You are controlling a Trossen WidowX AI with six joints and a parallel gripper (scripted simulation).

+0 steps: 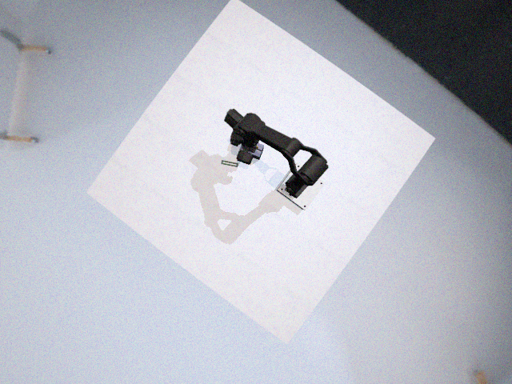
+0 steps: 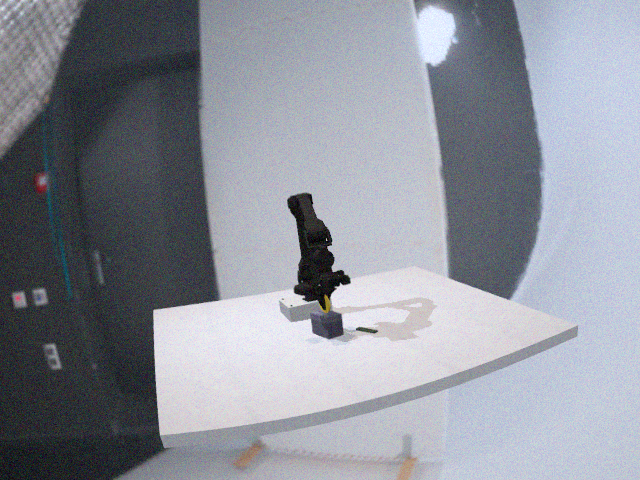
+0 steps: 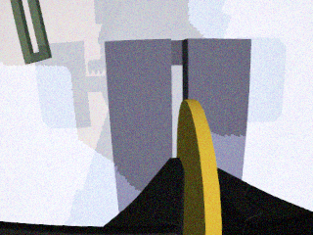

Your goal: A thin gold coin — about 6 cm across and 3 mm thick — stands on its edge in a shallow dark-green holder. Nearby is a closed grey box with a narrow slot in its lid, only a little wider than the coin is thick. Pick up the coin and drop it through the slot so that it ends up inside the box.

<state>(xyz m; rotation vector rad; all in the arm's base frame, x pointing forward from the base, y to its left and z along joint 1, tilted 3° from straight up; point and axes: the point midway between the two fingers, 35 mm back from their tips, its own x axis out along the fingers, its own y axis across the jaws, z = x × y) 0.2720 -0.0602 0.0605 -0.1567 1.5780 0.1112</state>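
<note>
The gold coin (image 2: 327, 304) (image 3: 211, 181) is upright on its edge between the black fingers of my gripper (image 2: 324, 298) (image 3: 183, 168), which is shut on it. The grey box (image 2: 326, 324) (image 3: 139, 98) (image 1: 259, 150) stands below the coin. Its slot runs away from the camera in the wrist view, and the far end of the coin appears over the slot's right side. Whether the coin's lower edge is in the slot cannot be told. The dark-green holder (image 1: 230, 162) (image 2: 367, 329) (image 3: 40, 24) is empty and lies beside the box. The arm partly hides the box in the top view.
The arm's pale base plate (image 1: 293, 201) (image 2: 299, 311) is on the white table (image 1: 248, 281) (image 2: 248, 377), behind the box in the exterior view. The arm's shadow falls across the table and partly over the holder and box.
</note>
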